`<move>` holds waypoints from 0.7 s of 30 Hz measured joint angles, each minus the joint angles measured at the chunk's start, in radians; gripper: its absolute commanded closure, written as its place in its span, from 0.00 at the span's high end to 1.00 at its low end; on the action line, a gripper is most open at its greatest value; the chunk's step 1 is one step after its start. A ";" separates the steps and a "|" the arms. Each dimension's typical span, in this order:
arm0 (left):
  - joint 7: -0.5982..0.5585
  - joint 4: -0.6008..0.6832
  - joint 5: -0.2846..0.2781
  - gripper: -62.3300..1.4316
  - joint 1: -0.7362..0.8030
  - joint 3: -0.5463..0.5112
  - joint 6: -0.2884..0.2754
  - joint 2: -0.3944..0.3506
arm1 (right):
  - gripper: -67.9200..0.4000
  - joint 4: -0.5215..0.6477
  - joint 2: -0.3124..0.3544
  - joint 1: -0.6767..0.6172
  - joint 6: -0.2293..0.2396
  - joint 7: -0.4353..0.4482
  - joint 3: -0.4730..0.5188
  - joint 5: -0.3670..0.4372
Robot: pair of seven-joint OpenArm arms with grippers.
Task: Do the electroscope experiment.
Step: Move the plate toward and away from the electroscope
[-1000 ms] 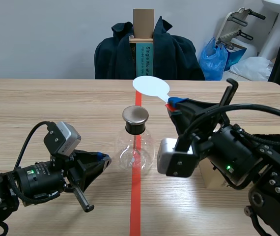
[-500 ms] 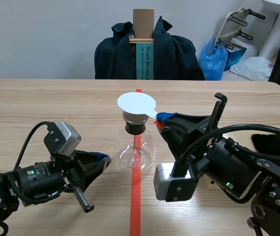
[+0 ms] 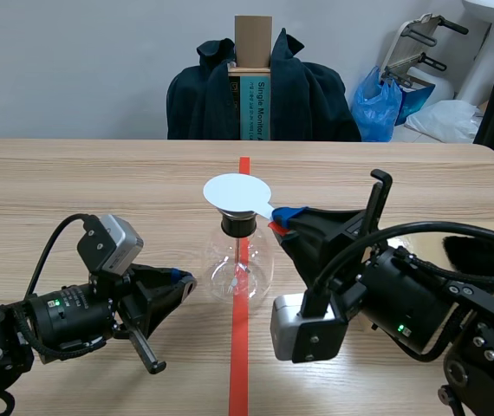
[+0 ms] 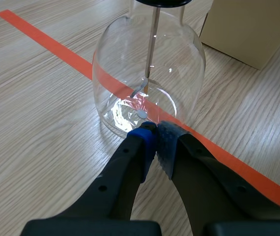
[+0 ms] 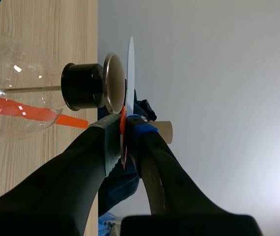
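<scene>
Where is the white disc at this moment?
In the scene view, the white disc is just over the flask, mid-table, held in the right claw.

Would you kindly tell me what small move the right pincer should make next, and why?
Probably lower the right pincer slightly, so its round white disc touches the round metal cap of the clear glass flask: the disc hovers centred just above it, seemingly a sliver apart.

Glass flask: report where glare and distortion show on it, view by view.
Left wrist view: bright glare patches low inside the glass flask, and the tape line blurs pink through its base. Right wrist view: one small highlight on its shoulder, tape warped too. Scene view: only faint glints beneath the white disc.
</scene>
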 measured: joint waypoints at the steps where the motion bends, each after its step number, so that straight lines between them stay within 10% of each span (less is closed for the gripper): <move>1: 0.000 0.000 0.000 0.09 0.000 0.000 0.000 0.000 | 0.02 0.000 0.000 0.000 0.000 0.000 0.000 0.000; 10: 0.000 0.000 0.000 0.09 0.000 0.000 0.000 0.000 | 0.02 0.000 0.000 0.000 0.000 -0.026 0.000 0.000; 21: 0.000 0.000 0.000 0.09 0.000 0.000 0.000 0.000 | 0.02 0.000 0.000 0.000 0.000 -0.275 0.000 0.001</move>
